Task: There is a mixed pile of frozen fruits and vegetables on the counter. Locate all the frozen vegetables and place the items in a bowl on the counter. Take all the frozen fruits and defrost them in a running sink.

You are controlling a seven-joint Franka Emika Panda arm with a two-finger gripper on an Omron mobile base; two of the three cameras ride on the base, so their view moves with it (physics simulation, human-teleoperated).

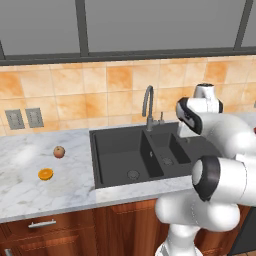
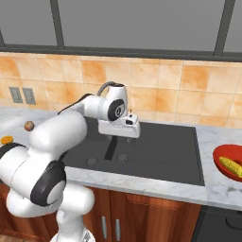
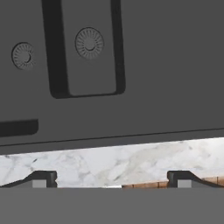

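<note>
Two fruits, apple (image 1: 59, 151) and orange (image 1: 45, 174), waiting on bench (image 1: 30, 190); fingers (image 3: 43, 178) wide apart over sink (image 3: 166, 78), holding nothing.

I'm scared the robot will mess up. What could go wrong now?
1. The apple and orange half sit far left on the counter, while the open gripper hangs over the sink. That long reach might knock the round apple rolling.
2. The faucet stands between them, so the arm could bump it.
3. No water seems to be running, so fruit dropped in wouldn't thaw.
</note>
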